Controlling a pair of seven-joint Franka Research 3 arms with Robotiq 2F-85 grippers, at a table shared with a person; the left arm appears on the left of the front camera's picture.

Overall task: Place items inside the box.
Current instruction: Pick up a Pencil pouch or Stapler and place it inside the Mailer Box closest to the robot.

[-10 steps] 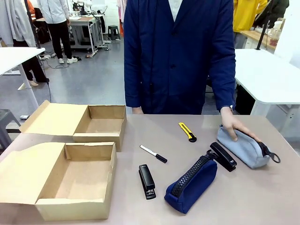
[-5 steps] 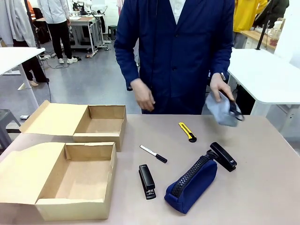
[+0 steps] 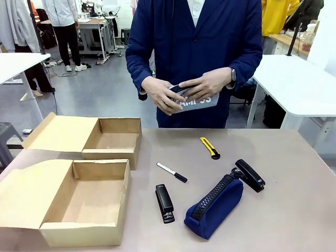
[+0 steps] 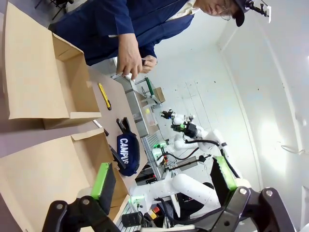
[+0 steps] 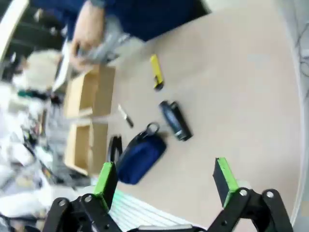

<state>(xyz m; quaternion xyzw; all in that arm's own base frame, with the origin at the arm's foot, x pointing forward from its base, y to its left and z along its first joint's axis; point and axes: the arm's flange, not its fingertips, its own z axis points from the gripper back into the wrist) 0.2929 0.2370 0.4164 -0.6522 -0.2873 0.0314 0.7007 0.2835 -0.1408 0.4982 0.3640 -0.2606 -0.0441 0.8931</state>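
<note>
- While the person at the far side holds a grey pouch [image 3: 198, 101] between one hand [image 3: 160, 95] and the other hand [image 3: 209, 83], above the far edge of the counter [image 3: 294, 210], the other small things lie on the counter, outside the boxes.
- Two open cardboard boxes stand at the left: the near box [image 3: 84, 233] and the far box [image 3: 107, 155] just behind it, each with its flap spread out to the left.
- The yellow knife [image 3: 210, 147] lies toward the far edge, a little right of the middle.
- The marker [image 3: 171, 172] lies near the middle, with its black cap toward the near right.
- A black stapler [image 3: 164, 202] lies just on the near side of the marker, to the right of the near box.
- The navy pouch [image 3: 214, 201] lies slanted at the near right with its zip upward, and its far end lies against a second stapler [image 3: 250, 175].
- In the left wrist view the side of this pouch carries white "CAMPUS" letters.
- The left fingers [image 4: 102, 180] are spread apart and pinch nothing; cardboard of a box is behind them.
- The right fingers [image 5: 226, 175] are spread apart too and pinch nothing, above the counter; this view is blurred.
</note>
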